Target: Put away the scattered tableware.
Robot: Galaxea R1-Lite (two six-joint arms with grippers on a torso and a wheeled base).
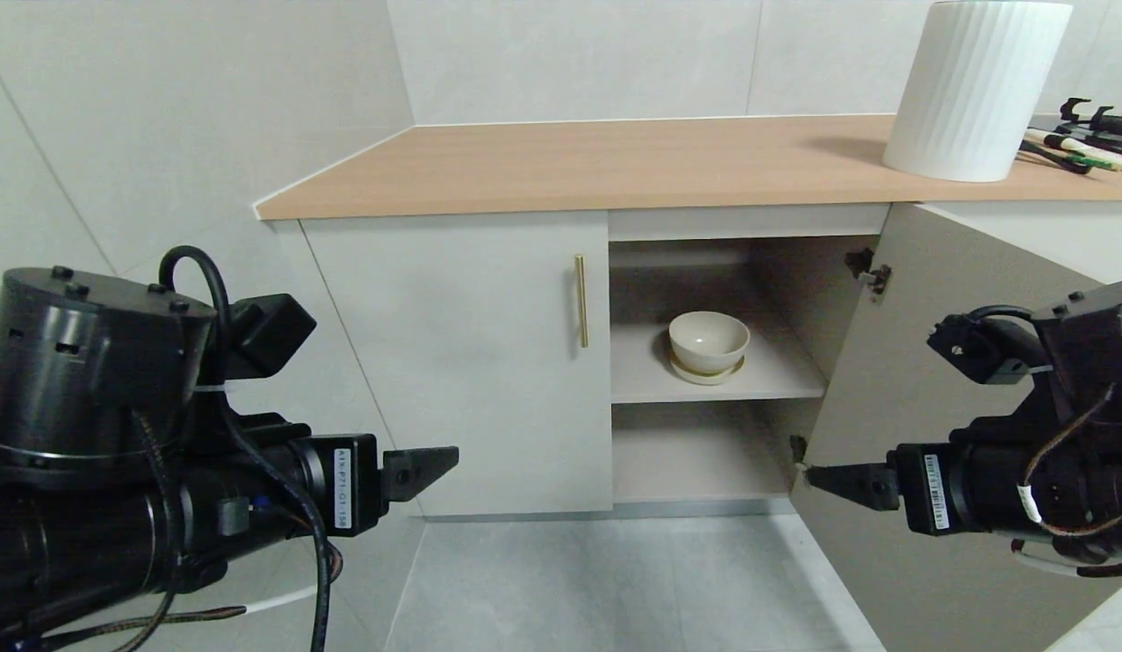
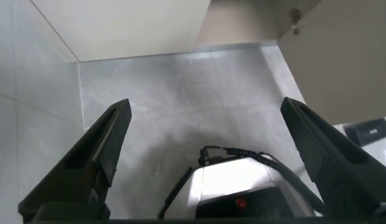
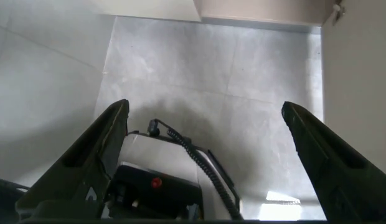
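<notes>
Your left gripper sits low at the left of the frame, spread wide with nothing in it. Your right gripper is at lower right, equally wide and holding nothing, its tip just beside the bottom hinge corner of the open cabinet door. Between the two you have a stretch of tiled floor running up to the cabinet opening. On the left side, the closed door has its brass handle along the opening's edge. At centre frame, well beyond both grippers, a cream bowl stands on a saucer on the upper shelf. On the worktop, upper right, a white ribbed container stands beside some long-handled utensils.
</notes>
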